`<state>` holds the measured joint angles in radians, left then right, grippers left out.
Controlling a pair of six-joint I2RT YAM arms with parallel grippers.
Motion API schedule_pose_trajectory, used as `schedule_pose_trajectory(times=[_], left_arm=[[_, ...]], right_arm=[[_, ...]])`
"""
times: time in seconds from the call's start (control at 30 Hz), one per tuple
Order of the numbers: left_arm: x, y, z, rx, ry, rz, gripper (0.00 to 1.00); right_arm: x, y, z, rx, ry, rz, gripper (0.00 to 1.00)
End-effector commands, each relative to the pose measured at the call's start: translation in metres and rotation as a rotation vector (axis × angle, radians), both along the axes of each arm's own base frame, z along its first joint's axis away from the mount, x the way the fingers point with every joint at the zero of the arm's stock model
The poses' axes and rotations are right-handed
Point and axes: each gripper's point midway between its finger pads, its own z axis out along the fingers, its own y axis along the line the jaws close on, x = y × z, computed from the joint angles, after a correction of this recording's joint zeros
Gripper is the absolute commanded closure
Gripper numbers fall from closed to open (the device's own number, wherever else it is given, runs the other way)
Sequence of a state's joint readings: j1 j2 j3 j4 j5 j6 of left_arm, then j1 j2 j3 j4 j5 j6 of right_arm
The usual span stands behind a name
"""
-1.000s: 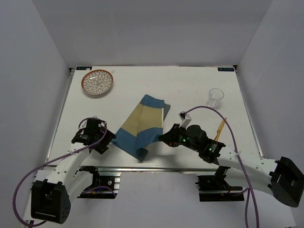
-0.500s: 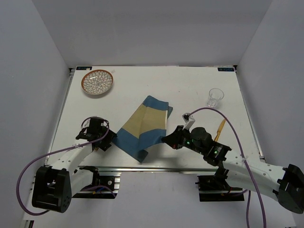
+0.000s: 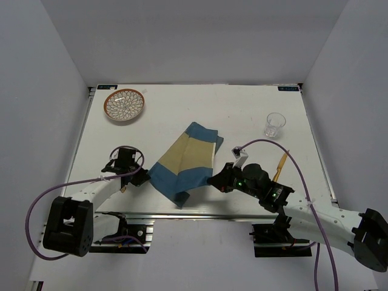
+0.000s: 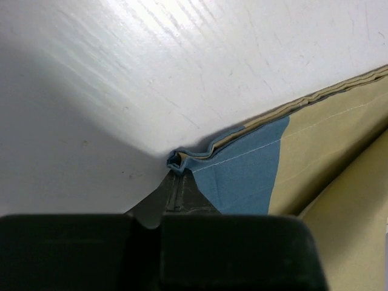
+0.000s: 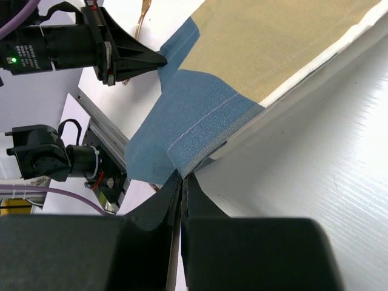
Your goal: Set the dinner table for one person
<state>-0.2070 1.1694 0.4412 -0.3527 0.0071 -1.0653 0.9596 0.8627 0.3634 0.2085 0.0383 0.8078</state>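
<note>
Top external view: the dinner table point(image 3: 242, 115) is the big white top filling the middle of the booth, w/ a metal rail point(image 3: 200, 213) along its near edge; both arms reach over that rail onto it; a blue-and-tan placemat point(image 3: 188, 154) lies at a slant nr the table's centre, partly folded over itself, its near end rumpled between the two arms.

Left gripper point(image 3: 147, 177) sits low at the placemat's left corner; in the left wrist view the fingers are pinched together on that blue corner, the cloth's hem curled up right at the tips; white table around it.

Right gripper point(image 3: 212, 180) is at the placemat's near-right edge; the right wrist view shows its fingers clamped on a fold of blue cloth, that fold raised off the table; the left gripper's tip shows opp. it across the cloth.

Elsewhere: a patterned bowl point(image 3: 123, 105) w/ an orange-brown rim in the far-left corner; a clear glass point(image 3: 274, 124) upright toward the far right; a thin yellowish utensil point(image 3: 281, 165) flat on the table just right of the right arm; can't tell which kind.
</note>
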Motion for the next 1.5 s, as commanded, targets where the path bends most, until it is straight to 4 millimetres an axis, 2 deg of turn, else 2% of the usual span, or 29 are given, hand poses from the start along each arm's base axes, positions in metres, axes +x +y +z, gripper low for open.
schedule_pose_trajectory(times=[0.0,0.1,0.13,0.23,0.27,0.3,0.33,0.43,0.47,0.5,0.6,0.7,0.8,0.83,0.9,0.93,0.97,1.0,1.03,1.1,1.13,1.17,1.2,1.23,1.27,1.37,1.4,1.43,1.47], left_arm=[[0.005,0.0,0.007,0.038,-0.014,-0.056,1.0],[0.028,-0.011,0.054,0.005,-0.156,-0.119,1.0],[0.047,-0.014,0.088,0.011,-0.251,-0.137,1.0],[0.068,-0.014,0.148,0.033,-0.362,-0.144,1.0],[0.089,-0.005,0.199,0.066,-0.459,-0.095,1.0],[0.091,0.001,0.208,0.084,-0.435,-0.08,1.0],[0.098,0.006,0.25,0.1,-0.493,-0.048,1.0],[0.103,0.012,0.307,0.095,-0.601,0.004,1.0],[0.099,0.014,0.342,0.083,-0.663,0.027,1.0],[0.095,0.016,0.363,0.063,-0.703,0.054,1.0],[0.081,0.019,0.413,-0.014,-0.81,0.119,1.0],[0.082,0.022,0.429,-0.076,-0.843,0.19,1.0],[0.095,0.015,0.428,-0.114,-0.826,0.196,1.0],[0.106,0.009,0.421,-0.12,-0.806,0.177,1.0],[0.12,0.001,0.429,-0.137,-0.829,0.147,1.0],[0.127,-0.001,0.432,-0.135,-0.839,0.135,1.0],[0.144,-0.007,0.431,-0.133,-0.843,0.117,1.0],[0.153,-0.009,0.433,-0.115,-0.852,0.096,1.0],[0.157,-0.012,0.462,-0.12,-0.925,0.074,1.0],[0.184,-0.017,0.461,-0.072,-0.911,0.038,1.0],[0.184,-0.018,0.494,-0.072,-0.986,0.022,1.0],[0.201,-0.018,0.492,-0.046,-0.986,0.006,1.0],[0.205,-0.02,0.499,-0.044,-1.004,-0.009,1.0],[0.201,-0.022,0.525,-0.051,-1.07,-0.027,1.0],[0.207,-0.024,0.526,-0.032,-1.082,-0.045,1.0],[0.205,-0.025,0.526,-0.027,-1.125,-0.066,1.0],[0.188,-0.023,0.545,-0.035,-1.203,-0.062,1.0],[0.183,-0.022,0.543,-0.035,-1.225,-0.063,1.0],[0.19,-0.022,0.499,-0.018,-1.151,-0.07,1.0]], right_arm=[[0.007,-0.005,0.01,0.0,-0.029,-0.031,1.0],[0.02,-0.008,0.023,-0.035,-0.055,-0.062,1.0],[0.027,-0.007,0.043,-0.055,-0.1,-0.059,1.0],[0.053,-0.024,0.058,-0.201,-0.118,-0.136,1.0],[0.067,-0.029,0.099,-0.183,-0.185,-0.183,1.0],[0.08,-0.045,0.115,-0.205,-0.212,-0.264,1.0],[0.08,-0.059,0.147,-0.2,-0.251,-0.302,1.0],[0.093,-0.102,0.194,-0.222,-0.325,-0.468,1.0],[0.089,-0.114,0.199,-0.257,-0.314,-0.491,1.0],[0.088,-0.126,0.234,-0.224,-0.359,-0.538,1.0],[0.086,-0.147,0.268,-0.229,-0.399,-0.613,1.0],[0.101,-0.149,0.276,-0.297,-0.397,-0.651,1.0],[0.13,-0.143,0.265,-0.375,-0.366,-0.676,1.0],[0.142,-0.141,0.265,-0.393,-0.364,-0.678,1.0],[0.16,-0.138,0.276,-0.369,-0.376,-0.666,1.0],[0.176,-0.129,0.268,-0.389,-0.364,-0.641,1.0],[0.194,-0.142,0.27,-0.388,-0.353,-0.677,1.0],[0.204,-0.134,0.27,-0.371,-0.342,-0.624,1.0],[0.223,-0.123,0.28,-0.366,-0.368,-0.579,1.0],[0.245,-0.13,0.292,-0.324,-0.359,-0.543,1.0],[0.263,-0.131,0.292,-0.321,-0.362,-0.528,1.0],[0.265,-0.135,0.319,-0.274,-0.413,-0.515,1.0],[0.269,-0.137,0.327,-0.257,-0.424,-0.501,1.0],[0.275,-0.135,0.338,-0.242,-0.45,-0.484,1.0],[0.277,-0.136,0.342,-0.226,-0.455,-0.463,1.0],[0.286,-0.137,0.321,-0.236,-0.417,-0.415,1.0],[0.284,-0.143,0.318,-0.237,-0.417,-0.416,1.0],[0.284,-0.141,0.315,-0.226,-0.433,-0.4,1.0],[0.287,-0.143,0.276,-0.244,-0.361,-0.393,1.0]])
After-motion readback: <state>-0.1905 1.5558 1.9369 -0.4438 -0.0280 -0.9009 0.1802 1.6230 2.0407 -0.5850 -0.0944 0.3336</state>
